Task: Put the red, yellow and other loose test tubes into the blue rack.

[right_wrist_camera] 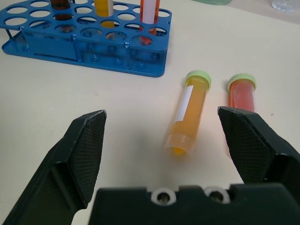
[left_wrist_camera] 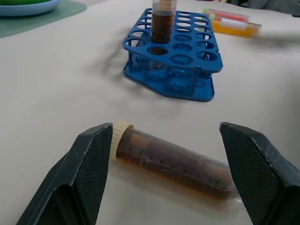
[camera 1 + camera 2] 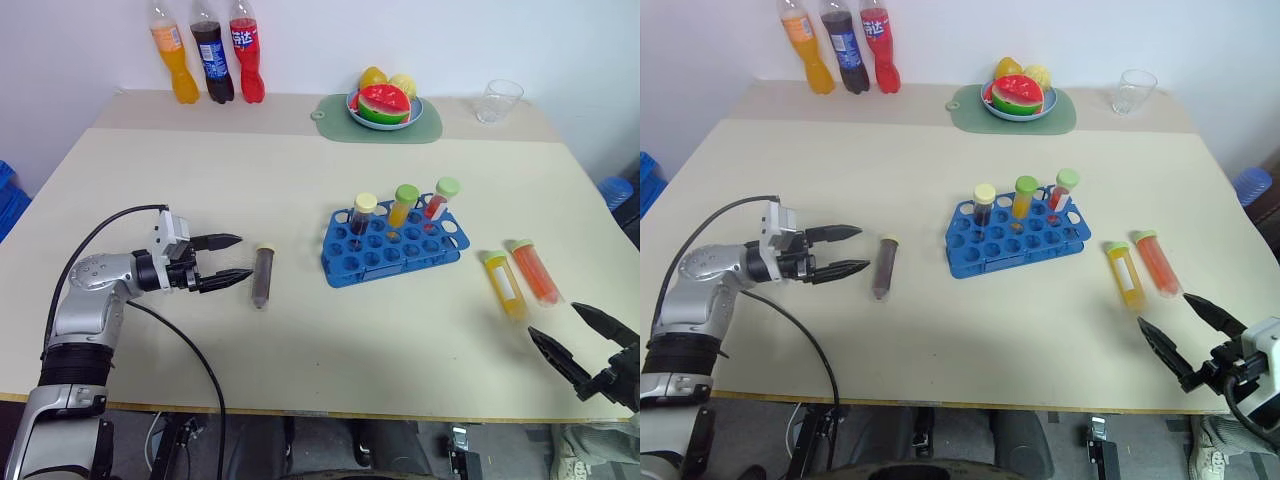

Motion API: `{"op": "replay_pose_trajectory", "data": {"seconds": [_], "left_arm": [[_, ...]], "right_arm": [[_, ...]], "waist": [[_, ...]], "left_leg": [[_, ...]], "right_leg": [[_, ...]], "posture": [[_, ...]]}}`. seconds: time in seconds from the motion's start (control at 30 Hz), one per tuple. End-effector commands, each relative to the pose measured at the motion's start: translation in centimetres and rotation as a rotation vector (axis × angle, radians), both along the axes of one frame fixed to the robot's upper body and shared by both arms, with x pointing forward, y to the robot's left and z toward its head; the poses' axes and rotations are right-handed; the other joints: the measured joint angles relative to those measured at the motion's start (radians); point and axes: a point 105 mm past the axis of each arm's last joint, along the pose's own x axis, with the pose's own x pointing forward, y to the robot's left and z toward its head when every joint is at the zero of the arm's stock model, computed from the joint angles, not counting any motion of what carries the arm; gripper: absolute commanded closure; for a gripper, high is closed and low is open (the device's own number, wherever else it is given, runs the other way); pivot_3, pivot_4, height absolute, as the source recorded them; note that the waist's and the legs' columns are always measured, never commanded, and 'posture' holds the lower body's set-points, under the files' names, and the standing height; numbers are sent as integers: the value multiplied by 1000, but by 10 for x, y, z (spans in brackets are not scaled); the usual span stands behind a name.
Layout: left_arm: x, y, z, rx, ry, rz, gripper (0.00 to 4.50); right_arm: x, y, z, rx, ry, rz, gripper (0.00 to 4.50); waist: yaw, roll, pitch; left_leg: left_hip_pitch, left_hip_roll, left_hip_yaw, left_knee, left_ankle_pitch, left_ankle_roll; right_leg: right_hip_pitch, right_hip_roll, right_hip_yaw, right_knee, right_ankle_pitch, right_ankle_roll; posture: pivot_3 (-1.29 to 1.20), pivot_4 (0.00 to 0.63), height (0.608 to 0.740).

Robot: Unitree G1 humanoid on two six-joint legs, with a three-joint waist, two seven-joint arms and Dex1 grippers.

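Starting on the left: the left gripper has its black fingers spread wide and empty, and the brown-filled plastic test tube with the cream cap lies on the pale table just past the fingertips, not touching them. Its long axis runs roughly crosswise to the way the fingers point, cap toward the far side, so the tube sits lengthwise between the two tips, which looks to me like the gripper must turn before it can pinch across the barrel.

Middle of the table, the blue plastic rack already holds three capped tubes upright along its back row: dark brown, orange-yellow and red.

Over on the right, the yellow test tube with a green cap and the orange-red test tube with a green cap lie side by side, maybe just touching, hard to say. The right gripper is also wide open with nothing in it, near their bottom ends, and it's clearly the closer arm for those two.
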Motion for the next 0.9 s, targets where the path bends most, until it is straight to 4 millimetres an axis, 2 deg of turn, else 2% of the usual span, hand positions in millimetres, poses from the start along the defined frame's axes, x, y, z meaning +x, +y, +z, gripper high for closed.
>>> {"op": "replay_pose_trajectory", "data": {"seconds": [0.03,0.37,0.57,0.77,0.9], "left_arm": [[-4,5,7,32,-25,-9,766],[-4,3,18,-2,-19,-37,766],[-8,5,18,-3,-17,-41,766],[-6,-14,28,-23,-83,-91,766],[-8,-39,39,-62,-123,-161,766]], "right_arm": [[-2,0,11,-14,-37,-5,260],[7,15,14,0,-71,23,260],[8,18,16,2,-72,25,260],[16,10,23,-32,-102,-7,260],[28,-11,33,-96,-85,-108,260]], "waist": [[0,0,0],[0,0,0],[0,0,0],[1,0,0],[1,0,0]], "left_leg": [[0,0,0,0,0,0],[0,0,0,0,0,0],[-1,0,0,0,0,0],[-1,0,0,0,0,0],[-1,-1,1,0,0,0]], "right_leg": [[0,0,0,0,0,0],[0,0,0,0,0,0],[-1,0,0,0,0,0],[-1,0,0,0,0,0],[-1,0,0,0,0,0]], "posture": [[0,150,740],[0,150,740],[0,150,740],[0,150,740],[0,150,740]]}}
